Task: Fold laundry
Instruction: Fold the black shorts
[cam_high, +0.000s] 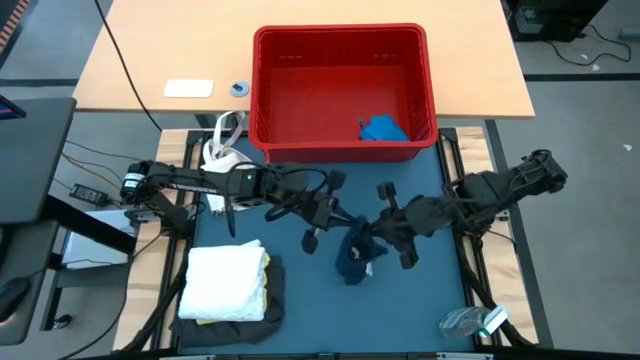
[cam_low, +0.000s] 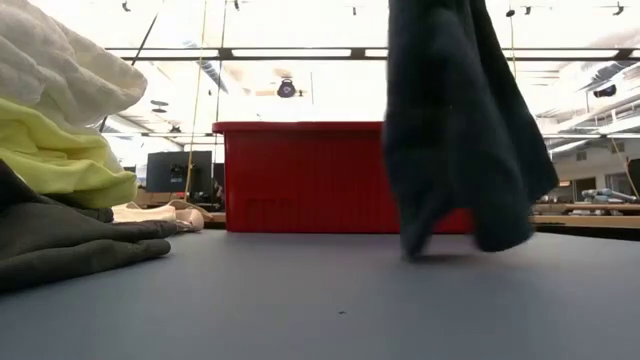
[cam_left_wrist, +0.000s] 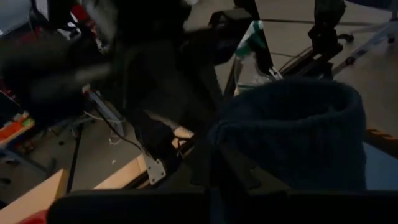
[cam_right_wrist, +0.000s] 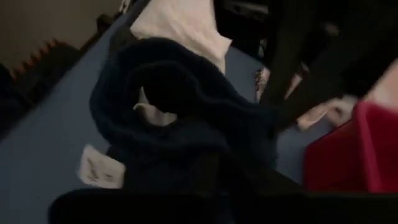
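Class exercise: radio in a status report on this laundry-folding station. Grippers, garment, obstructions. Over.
Left gripper and right gripper flank the dark navy garment, lifted mid-table. Folded stack front left. Red basket behind, nothing in the way.

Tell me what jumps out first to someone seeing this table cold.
The dark navy garment hangs mid-table between the left claw and the right claw, its lower end just reaching the blue mat in the low view. Behind it sits the big red basket with a small blue piece inside. At the near left lies a stack with a white cloth on top.
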